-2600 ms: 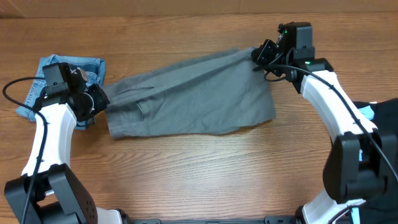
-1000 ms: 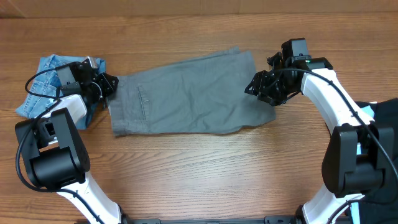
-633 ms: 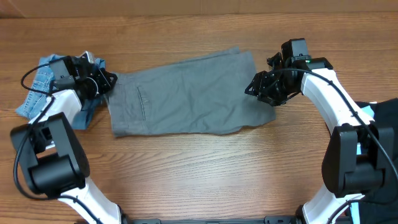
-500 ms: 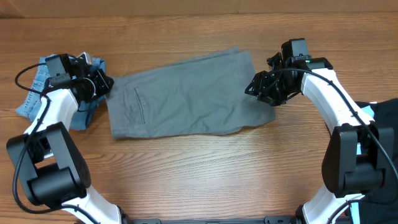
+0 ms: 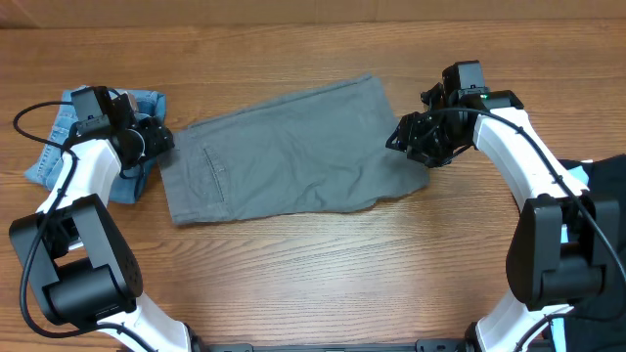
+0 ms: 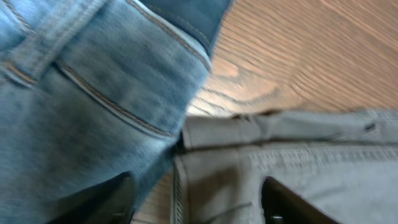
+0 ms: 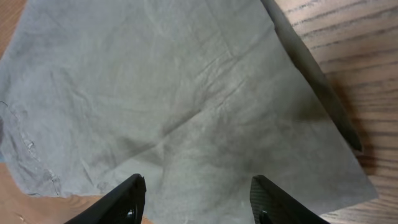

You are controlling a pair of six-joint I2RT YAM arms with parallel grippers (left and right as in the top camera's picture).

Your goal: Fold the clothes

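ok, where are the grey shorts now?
Overhead: grey shorts lie flat at the table centre, waistband end beside the denim shorts on the left.

Overhead looks straight down on the table (image 5: 323, 293); both wrist views sit close over the grey shorts (image 5: 293, 156)

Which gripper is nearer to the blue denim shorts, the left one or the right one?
Left. The left gripper is at the denim shorts' edge, where they meet the grey shorts' waistband. The right gripper is over the grey shorts' far leg end, well away.
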